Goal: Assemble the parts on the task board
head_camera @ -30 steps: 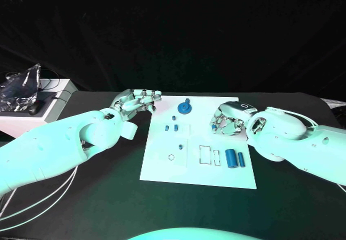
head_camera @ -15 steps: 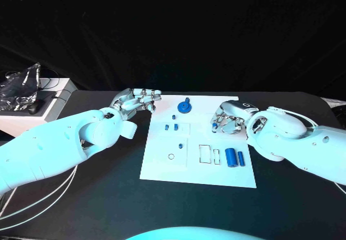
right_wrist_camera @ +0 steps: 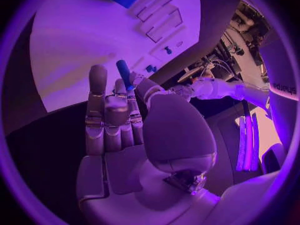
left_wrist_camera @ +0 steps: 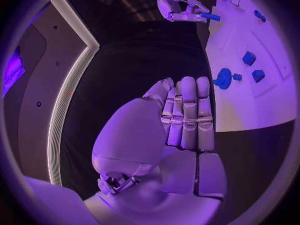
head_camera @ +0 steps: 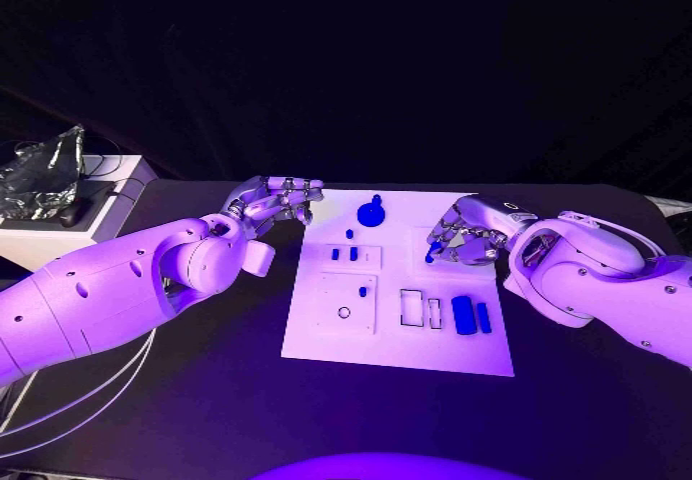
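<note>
Since a second ago my right hand has drifted a little toward the right edge of the task board and lifted slightly; it pinches a small blue peg between its fingertips, and the right wrist view shows that peg standing up out of the closed fingers above the white plate. Nothing else on the board has shifted that I can see.

My left hand hangs just off the board's far left corner, over the black table, fingers slightly bent with nothing in them; the left wrist view shows those fingers reaching out from the palm, clear of the plate.

On the board, a round blue knob part sits near the far edge, with a tiny blue piece just below it. Two small blue blocks stand side by side in a square panel on the left half. Closer to me on that side I see another small blue pin and a ring-shaped hole. On the right half, two empty rectangular slots lie beside a larger blue cylinder and a thinner blue bar, which rest just next to each other.

A white box with a crumpled clear bag on it stands off the table to my left.
</note>
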Controlling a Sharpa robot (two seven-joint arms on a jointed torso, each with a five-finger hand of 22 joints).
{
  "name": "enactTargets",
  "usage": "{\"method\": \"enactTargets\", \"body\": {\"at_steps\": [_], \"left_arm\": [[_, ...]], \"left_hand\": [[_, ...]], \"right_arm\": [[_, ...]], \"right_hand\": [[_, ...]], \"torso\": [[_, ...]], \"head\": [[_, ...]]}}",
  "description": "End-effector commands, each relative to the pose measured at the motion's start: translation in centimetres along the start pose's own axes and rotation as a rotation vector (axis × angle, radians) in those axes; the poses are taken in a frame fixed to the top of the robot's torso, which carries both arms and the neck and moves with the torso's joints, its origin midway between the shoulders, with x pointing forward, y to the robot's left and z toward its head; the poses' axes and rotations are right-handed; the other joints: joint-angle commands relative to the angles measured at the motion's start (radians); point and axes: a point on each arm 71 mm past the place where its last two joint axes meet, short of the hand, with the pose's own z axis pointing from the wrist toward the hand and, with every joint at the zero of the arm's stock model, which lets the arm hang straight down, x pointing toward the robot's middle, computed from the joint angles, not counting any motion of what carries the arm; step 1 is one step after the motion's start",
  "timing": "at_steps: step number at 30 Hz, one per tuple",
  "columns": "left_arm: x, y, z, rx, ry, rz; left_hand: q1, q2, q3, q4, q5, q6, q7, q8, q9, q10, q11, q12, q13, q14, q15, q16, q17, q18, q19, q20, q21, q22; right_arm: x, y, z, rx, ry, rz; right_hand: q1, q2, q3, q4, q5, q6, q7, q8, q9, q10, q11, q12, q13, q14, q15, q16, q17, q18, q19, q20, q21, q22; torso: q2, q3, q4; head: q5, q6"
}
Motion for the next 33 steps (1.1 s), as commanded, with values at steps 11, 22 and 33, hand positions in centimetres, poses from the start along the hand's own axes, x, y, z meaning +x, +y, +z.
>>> {"method": "enactTargets", "body": {"at_steps": [11,22,33], "left_arm": [[0.3,0.0,0.1,0.004,0.021,-0.006],[0.7,0.1,0.5,0.009,0.023,-0.011],[1.2,0.2,0.8,0.014,0.025,-0.016]], "left_hand": [[0.004,0.007,-0.001,-0.007,0.002,0.004,0.001,0.001,0.001,-0.004,0.0,0.0,-0.001,0.005,0.0,-0.004,0.002,-0.004,0.005,0.0,-0.003,0.001],[-0.006,0.009,0.004,-0.015,0.001,0.004,0.001,0.001,0.001,-0.006,0.001,0.0,-0.001,0.005,0.0,-0.005,0.003,-0.003,0.005,0.001,-0.006,0.011],[-0.007,0.008,0.003,-0.015,0.001,0.004,0.001,0.001,0.001,-0.005,0.001,0.0,-0.001,0.005,0.0,-0.005,0.003,-0.003,0.005,0.002,-0.007,0.012]], "right_arm": [[-0.7,3.7,-0.9,-0.148,-0.062,0.07],[3.0,9.2,-0.6,-0.346,-0.057,0.006],[7.0,11.4,0.5,-0.399,-0.022,-0.005]], "right_hand": [[0.015,0.022,0.006,-0.014,-0.008,0.017,-0.007,0.007,0.02,0.06,-0.038,0.003,0.001,0.001,-0.006,-0.003,0.006,0.021,0.03,-0.007,0.0,0.005],[0.017,0.024,0.004,-0.014,-0.013,0.016,-0.006,0.007,0.021,0.059,-0.038,0.003,0.001,0.0,-0.005,-0.002,0.008,0.022,0.03,-0.006,-0.002,0.009],[0.019,0.027,0.004,-0.017,-0.021,0.014,-0.004,0.006,0.021,0.057,-0.037,0.003,0.001,-0.001,-0.004,-0.003,0.008,0.023,0.031,-0.006,-0.003,0.011]], "torso": [[-0.001,-0.001,-0.0007],[-0.004,-0.0016,-0.0037],[-0.001,-0.0027,-0.0006]], "head": [[0.009,0.002],[0.029,0.001],[0.047,-0.008]]}}
